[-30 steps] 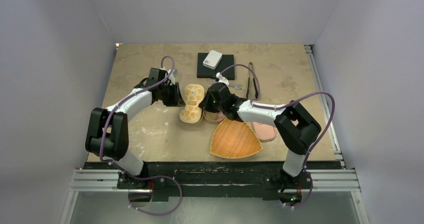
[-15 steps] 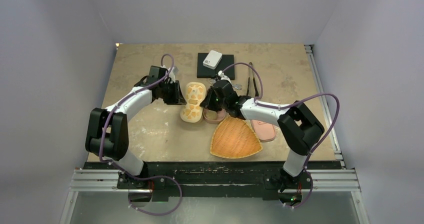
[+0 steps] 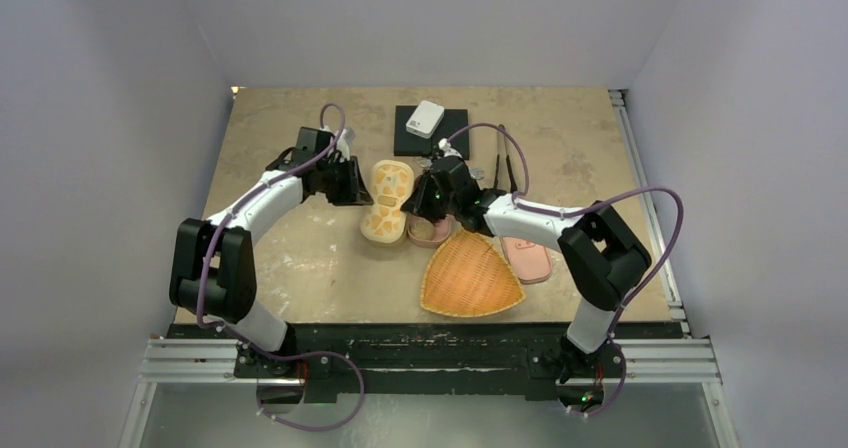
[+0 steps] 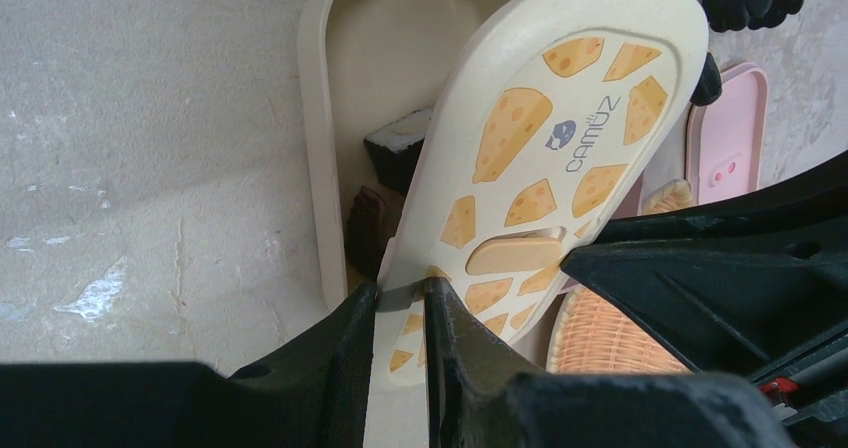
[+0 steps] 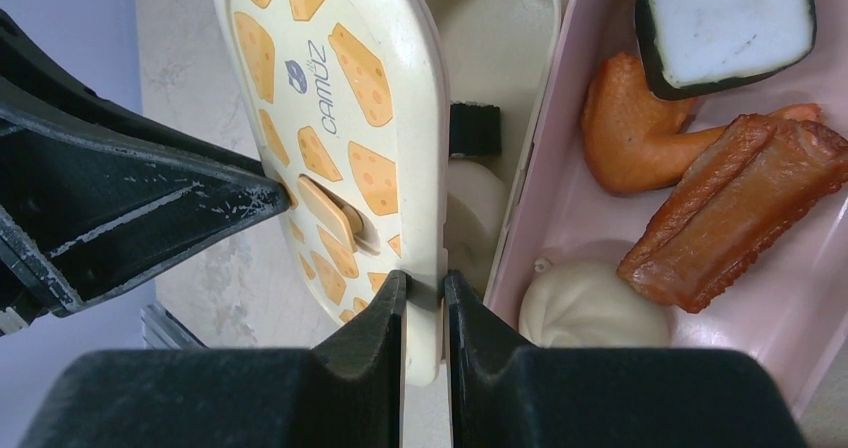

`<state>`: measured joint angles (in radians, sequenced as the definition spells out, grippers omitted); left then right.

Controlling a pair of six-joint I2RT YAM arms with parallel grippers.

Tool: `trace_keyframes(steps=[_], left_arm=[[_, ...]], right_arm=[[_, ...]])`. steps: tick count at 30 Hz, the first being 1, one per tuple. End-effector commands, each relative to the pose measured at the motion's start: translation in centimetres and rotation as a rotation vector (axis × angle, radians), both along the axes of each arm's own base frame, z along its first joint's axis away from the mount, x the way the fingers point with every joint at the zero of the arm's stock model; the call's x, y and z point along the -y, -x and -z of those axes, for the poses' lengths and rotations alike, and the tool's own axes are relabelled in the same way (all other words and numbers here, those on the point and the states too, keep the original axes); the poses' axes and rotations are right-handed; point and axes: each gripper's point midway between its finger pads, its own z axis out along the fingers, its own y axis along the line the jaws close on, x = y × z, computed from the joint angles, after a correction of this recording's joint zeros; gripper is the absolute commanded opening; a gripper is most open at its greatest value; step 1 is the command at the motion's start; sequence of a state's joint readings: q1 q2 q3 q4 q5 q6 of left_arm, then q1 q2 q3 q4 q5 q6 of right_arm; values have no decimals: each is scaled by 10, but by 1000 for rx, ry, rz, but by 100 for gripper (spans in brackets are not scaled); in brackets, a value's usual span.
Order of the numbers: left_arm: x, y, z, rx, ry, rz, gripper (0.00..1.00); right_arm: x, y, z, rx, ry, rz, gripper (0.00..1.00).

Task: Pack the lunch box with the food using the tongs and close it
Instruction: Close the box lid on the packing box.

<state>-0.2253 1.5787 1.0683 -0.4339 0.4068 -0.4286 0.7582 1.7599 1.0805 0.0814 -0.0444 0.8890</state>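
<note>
Both grippers clamp the cheese-print lid [image 4: 560,148] over the cream lunch box [image 4: 325,118]; tongs [image 3: 499,143] lie far right.
Left gripper [image 4: 400,298] nips one lid edge, right gripper [image 5: 425,283] the opposite edge; lid tilted, box partly uncovered. Inside: b&w piece [image 4: 400,148], dark brown bit [image 4: 365,228], white bun [image 5: 478,208]. Pink box [image 5: 560,168] just beside it, open, w/ another b&w block [image 5: 725,18], orange wing [image 5: 630,138], reddish-brown strip [image 5: 730,208], round bun [image 5: 590,308]. Pink lid [image 3: 527,261] and woven tray [image 3: 470,278] nearer the arm bases. Tongs flat on the beige table [image 3: 290,258] by the black pad [image 3: 445,143]; arms spread or pressed together, can't tell, too small. Pale walls on 3 sides.
</note>
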Motion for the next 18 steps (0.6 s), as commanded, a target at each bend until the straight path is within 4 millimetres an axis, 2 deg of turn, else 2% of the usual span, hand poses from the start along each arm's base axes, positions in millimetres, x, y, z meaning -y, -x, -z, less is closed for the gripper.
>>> trace_keyframes(steps=[1, 6, 12, 18], left_arm=[[46, -9, -52, 98, 184, 101, 21], [46, -15, -48, 102, 168, 97, 21], [42, -13, -26, 62, 131, 96, 21], [36, -15, -8, 46, 86, 89, 20]], right_arm=[[-29, 0, -64, 117, -136, -85, 15], [-28, -5, -60, 114, -129, -80, 15], [-27, -5, -46, 87, -112, -86, 15], [-28, -9, -40, 80, -105, -85, 14]])
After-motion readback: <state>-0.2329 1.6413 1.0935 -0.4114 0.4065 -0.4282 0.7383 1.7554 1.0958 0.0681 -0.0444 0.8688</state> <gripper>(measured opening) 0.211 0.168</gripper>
